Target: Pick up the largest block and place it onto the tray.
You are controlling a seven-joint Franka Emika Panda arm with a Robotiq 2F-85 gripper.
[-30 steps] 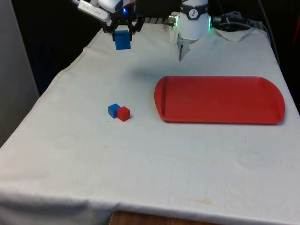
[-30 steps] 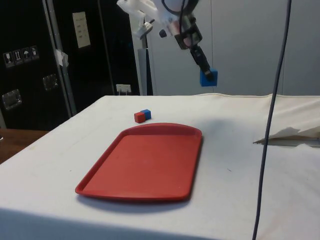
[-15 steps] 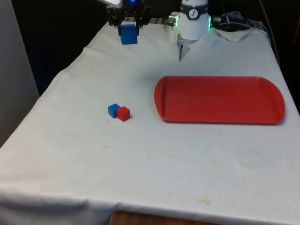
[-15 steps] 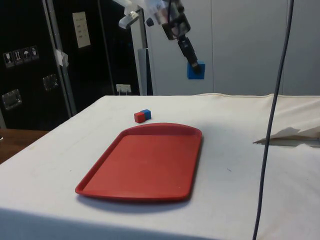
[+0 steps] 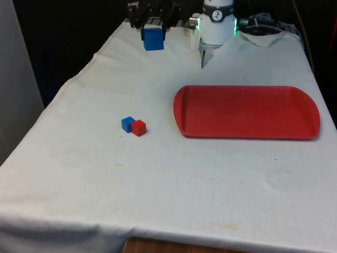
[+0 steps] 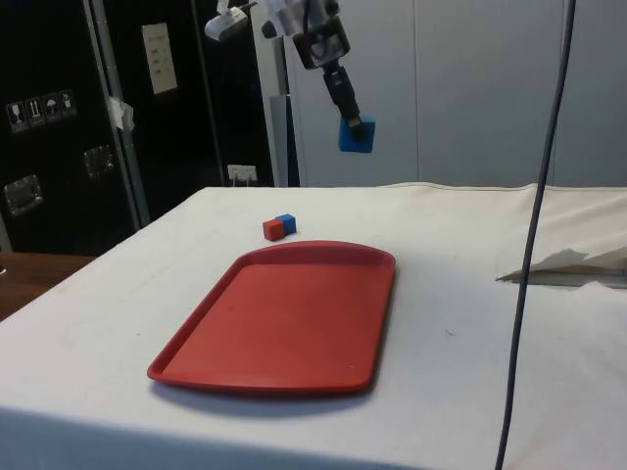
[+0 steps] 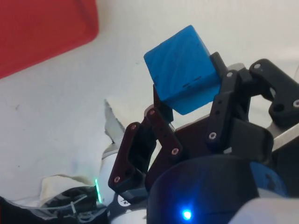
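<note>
A table [image 5: 174, 179] covered with a white cloth stretches across the scene. On it, toward the front view's right, lies a flat red tray [image 5: 246, 112] with rounded corners and nothing on it. Above the table's far end, toward the front view's left and well apart from the tray, a black claw [image 5: 152, 27] hangs in the air, clamped around a large blue block [image 5: 154, 39]. In the side view the claw [image 6: 351, 125] points downward at a slant, with the block [image 6: 357, 135] held high above the cloth. The wrist view shows the two fingers [image 7: 161, 128] pressing opposite faces of the block [image 7: 183, 69], which sits tilted between them. Two much smaller blocks rest on the cloth to the front view's left of the tray: a small blue block [image 5: 127, 124] and a small red block [image 5: 138, 127], touching each other.
</note>
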